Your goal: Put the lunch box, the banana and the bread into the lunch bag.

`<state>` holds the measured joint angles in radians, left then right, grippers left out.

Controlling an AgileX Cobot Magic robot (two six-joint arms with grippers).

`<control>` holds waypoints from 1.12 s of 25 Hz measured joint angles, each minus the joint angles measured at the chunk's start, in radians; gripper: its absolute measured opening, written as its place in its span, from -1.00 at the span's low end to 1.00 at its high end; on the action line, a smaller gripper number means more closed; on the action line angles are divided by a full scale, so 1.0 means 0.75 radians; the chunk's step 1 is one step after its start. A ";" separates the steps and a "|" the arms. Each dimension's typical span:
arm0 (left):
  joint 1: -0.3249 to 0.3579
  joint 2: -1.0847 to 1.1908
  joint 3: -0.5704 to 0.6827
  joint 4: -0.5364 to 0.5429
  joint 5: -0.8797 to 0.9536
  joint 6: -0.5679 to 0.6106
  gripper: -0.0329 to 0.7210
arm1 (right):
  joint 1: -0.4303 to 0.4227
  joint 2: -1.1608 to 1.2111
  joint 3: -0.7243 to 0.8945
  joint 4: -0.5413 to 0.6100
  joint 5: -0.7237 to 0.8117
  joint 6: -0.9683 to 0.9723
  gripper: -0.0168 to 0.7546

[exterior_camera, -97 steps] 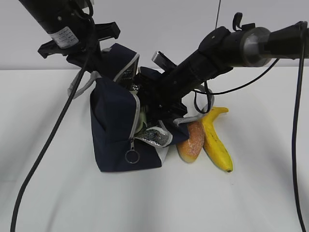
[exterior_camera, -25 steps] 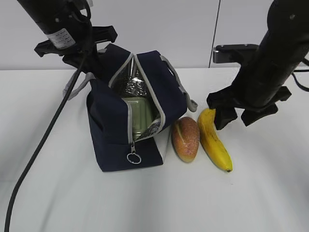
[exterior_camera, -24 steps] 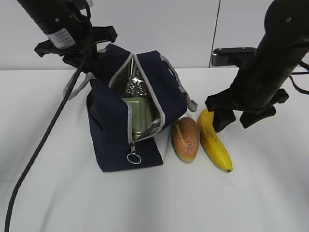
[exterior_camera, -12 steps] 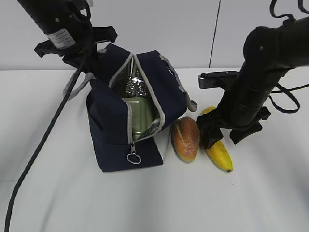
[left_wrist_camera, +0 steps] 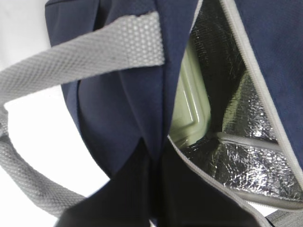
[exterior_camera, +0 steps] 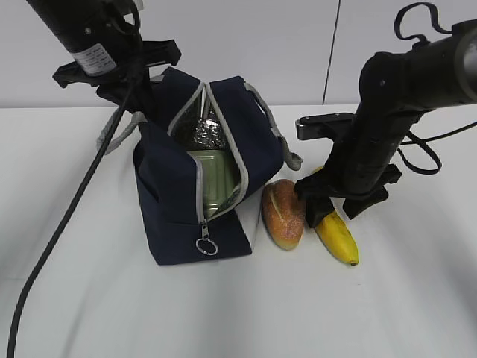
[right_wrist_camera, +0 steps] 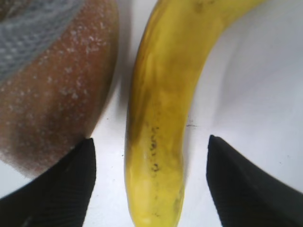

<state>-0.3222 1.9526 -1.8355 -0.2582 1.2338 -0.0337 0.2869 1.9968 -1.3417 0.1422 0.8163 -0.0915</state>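
The curved yellow banana with dark tips lies on the white table, to the right of the oval golden-brown bread roll and just beside it. In the exterior view its long axis runs from the far end toward the near right. The right gripper stands directly above the banana's middle with its jaws spread wide, holding nothing. In the right wrist view the banana lies lengthwise between the two dark fingertips, one on each side, so closing across its width appears to be the next move. The bread sits close by the left fingertip and could be nudged. The boxy navy-blue fabric lunch bag stands open to the left, its silver lining exposed. The sage-green-lidded lunch box is already inside it. The left gripper is closed, pinching the bag's rim, holding the mouth open.
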 joint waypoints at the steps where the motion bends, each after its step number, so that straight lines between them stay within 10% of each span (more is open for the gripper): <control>1: 0.000 0.000 0.000 0.000 0.000 0.000 -0.92 | 0.000 0.009 -0.002 0.000 0.000 -0.002 0.48; 28: 0.000 0.000 0.000 0.000 0.000 0.001 -0.92 | 0.000 0.028 -0.008 -0.002 -0.069 -0.021 0.21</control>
<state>-0.3222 1.9526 -1.8355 -0.2582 1.2338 -0.0327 0.2869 2.0179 -1.3479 0.1403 0.7648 -0.1075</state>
